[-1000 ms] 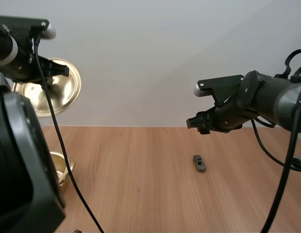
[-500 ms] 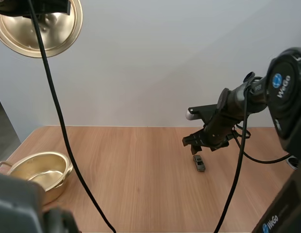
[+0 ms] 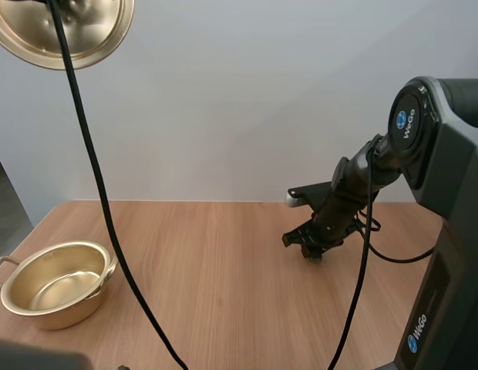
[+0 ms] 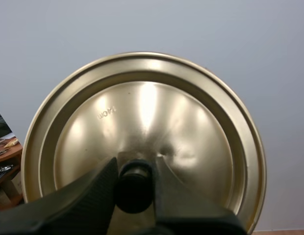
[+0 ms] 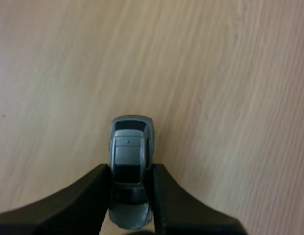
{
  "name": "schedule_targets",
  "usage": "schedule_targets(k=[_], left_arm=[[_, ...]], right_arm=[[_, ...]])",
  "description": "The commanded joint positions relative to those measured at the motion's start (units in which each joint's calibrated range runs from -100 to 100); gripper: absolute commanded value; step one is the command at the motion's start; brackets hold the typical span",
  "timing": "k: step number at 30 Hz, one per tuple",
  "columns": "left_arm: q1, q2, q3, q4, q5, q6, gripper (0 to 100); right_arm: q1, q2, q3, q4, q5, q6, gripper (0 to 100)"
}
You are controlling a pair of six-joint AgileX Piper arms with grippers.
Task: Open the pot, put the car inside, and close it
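wooden table [image 3: 223, 308] holds the open pot [image 3: 55, 284]. left gripper [image 4: 135, 172] pinches the lid [image 4: 142, 112] up high; right gripper [image 5: 131, 182] squeezes the car [image 5: 128, 147].

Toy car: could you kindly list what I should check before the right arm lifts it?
1. Right gripper pinches the toy car by its sides: ok.
2. Grip firm enough to lift: cannot tell.
3. Pot open, nothing inside: ok.
4. Lid held high, away from the pot, left gripper shut on its knob: ok.
5. Table bare between toy car and pot: ok.
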State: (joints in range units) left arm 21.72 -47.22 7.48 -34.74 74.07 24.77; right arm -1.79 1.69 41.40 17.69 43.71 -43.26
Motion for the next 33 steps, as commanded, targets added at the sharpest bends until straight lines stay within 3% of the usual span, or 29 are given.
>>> schedule_targets(k=[1,5,7,9,14,19,33], left_arm=[[0.02,-1.3,-0.7,0.0,-1.1,-0.3,0],[0.02,-5.2,-2.2,0.0,-9.0,-4.3,0],[0.02,-7.2,-3.3,0.4,-13.1,-6.3,0],[0.02,-9.0,-4.2,1.3,-16.1,-7.9,0],[0.02,-11.9,-4.9,4.1,-26.0,-12.3,0],[0.02,-13.0,-4.9,6.4,-28.0,-12.4,0],[0.02,-12.2,-4.9,6.5,-26.2,-12.4,0]], right_arm=[[1.9,-1.7,-3.9,10.5,7.5,-6.3,0],[7.0,-7.8,-9.5,28.2,23.2,-18.6,0],[9.6,-10.0,-10.9,33.6,27.0,-22.6,0],[14.8,-12.4,-13.2,37.7,27.1,-25.0,0],[25.4,-11.5,-19.0,36.0,24.8,-25.0,0],[32.0,-7.0,-23.2,33.2,23.0,-25.0,0],[35.6,10.8,-34.6,30.7,24.9,-27.5,0]])
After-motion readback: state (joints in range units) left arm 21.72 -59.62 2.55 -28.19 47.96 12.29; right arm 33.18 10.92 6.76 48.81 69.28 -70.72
